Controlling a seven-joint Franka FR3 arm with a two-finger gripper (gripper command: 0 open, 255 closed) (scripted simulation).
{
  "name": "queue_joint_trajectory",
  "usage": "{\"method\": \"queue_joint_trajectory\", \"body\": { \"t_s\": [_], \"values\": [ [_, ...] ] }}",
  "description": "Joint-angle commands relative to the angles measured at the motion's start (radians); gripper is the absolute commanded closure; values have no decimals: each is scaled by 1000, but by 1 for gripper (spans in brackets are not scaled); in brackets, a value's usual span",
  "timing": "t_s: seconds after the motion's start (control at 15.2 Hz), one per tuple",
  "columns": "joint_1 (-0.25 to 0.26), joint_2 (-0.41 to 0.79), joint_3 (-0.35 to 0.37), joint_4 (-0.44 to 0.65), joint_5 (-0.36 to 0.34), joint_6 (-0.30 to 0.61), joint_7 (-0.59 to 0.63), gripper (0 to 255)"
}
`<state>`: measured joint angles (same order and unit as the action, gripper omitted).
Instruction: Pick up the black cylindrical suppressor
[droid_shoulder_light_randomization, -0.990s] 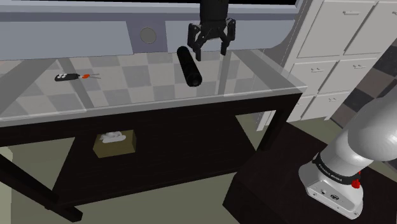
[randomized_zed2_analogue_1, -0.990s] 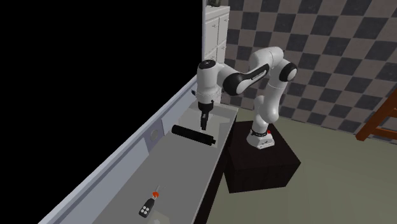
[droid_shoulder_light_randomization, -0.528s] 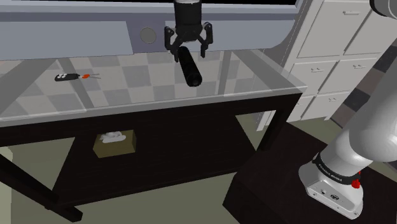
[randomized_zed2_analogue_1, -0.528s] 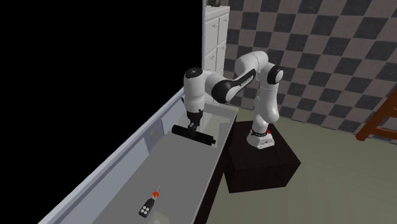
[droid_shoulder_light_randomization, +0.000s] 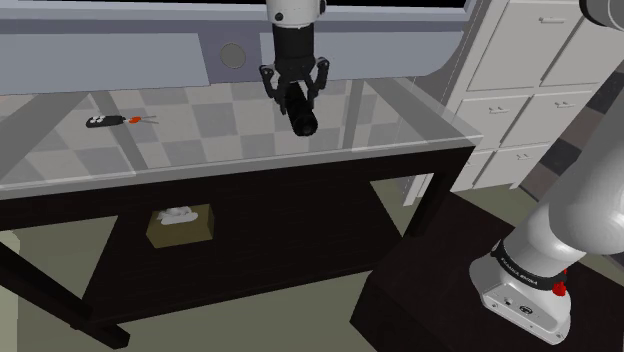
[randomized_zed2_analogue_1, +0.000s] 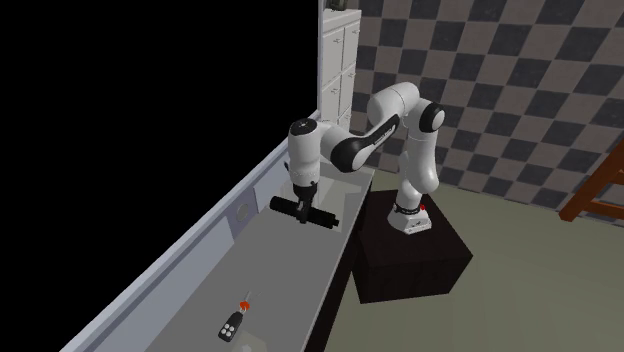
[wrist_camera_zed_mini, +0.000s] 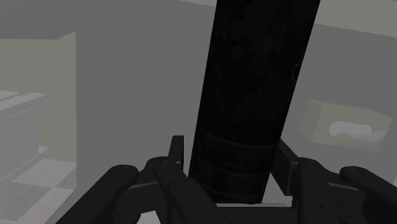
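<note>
Where the suppressor (droid_shoulder_light_randomization: 303, 121) lies well inside the table's (droid_shoulder_light_randomization: 400, 120) edges, the spread hand (droid_shoulder_light_randomization: 296, 92) straddles it.

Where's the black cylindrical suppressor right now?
In the shoulder view the black cylindrical suppressor lies on the table near its back edge, its far end between the fingers of the black gripper, right of the small black remote.

Plain black on the suppressor (droid_shoulder_light_randomization: 301, 115) and on the gripper (droid_shoulder_light_randomization: 296, 95) around it. Grey checks on the table top (droid_shoulder_light_randomization: 200, 125) beneath the gripper, white on the arm (randomized_zed2_analogue_1: 405, 100) above it. Well apart from the gripper, black remote (droid_shoulder_light_randomization: 98, 122) with orange bit beside.
</note>
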<state>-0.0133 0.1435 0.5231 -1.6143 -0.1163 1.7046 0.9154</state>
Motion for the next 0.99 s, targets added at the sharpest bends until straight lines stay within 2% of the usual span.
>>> {"method": "queue_joint_trajectory", "body": {
  "t_s": [0.0,0.53,0.92],
  "values": [
    [-1,-1,0,-3,0,3,-1,255],
    [1,2,0,-2,-1,3,1,255],
    [7,11,3,91,-5,-81,0,255]
  ]
}}
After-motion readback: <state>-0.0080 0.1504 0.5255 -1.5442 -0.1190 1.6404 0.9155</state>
